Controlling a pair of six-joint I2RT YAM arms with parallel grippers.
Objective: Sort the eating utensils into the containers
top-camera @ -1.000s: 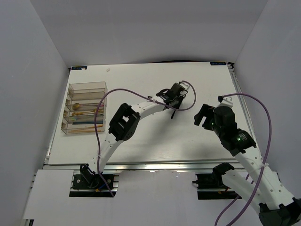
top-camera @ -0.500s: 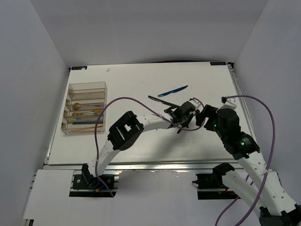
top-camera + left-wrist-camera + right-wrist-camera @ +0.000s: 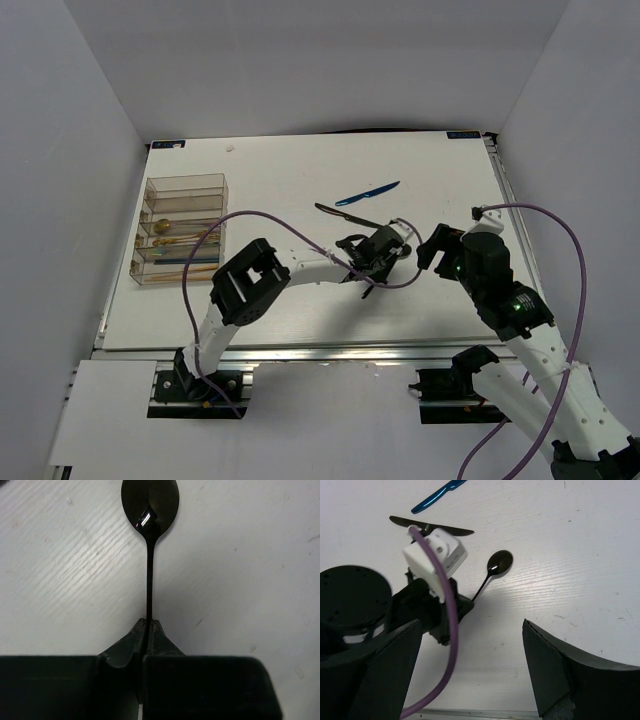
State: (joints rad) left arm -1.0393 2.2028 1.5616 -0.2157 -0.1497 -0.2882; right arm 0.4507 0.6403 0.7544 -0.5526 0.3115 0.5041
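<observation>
My left gripper (image 3: 149, 622) is shut on the thin handle of a dark spoon (image 3: 150, 502), whose bowl points away from it just over the white table. The right wrist view shows the same spoon (image 3: 500, 561) and the left gripper (image 3: 462, 605). From above, the left gripper (image 3: 375, 260) is at mid-table. My right gripper (image 3: 472, 645) is open and empty, close to the right of it (image 3: 432, 250). A blue knife (image 3: 367, 193) and a dark utensil (image 3: 345, 214) lie on the table behind. The clear organiser (image 3: 185, 182) at the far left holds several utensils.
White walls enclose the table on three sides. The left arm's purple cable (image 3: 250, 215) loops over the table between the organiser and the gripper. The right arm's cable (image 3: 560, 225) arcs by the right edge.
My left gripper has carried the spoon from behind mid-table toward the near right, then slightly left. That uncovered the blue knife and the dark utensil. The right gripper shifted a little.
</observation>
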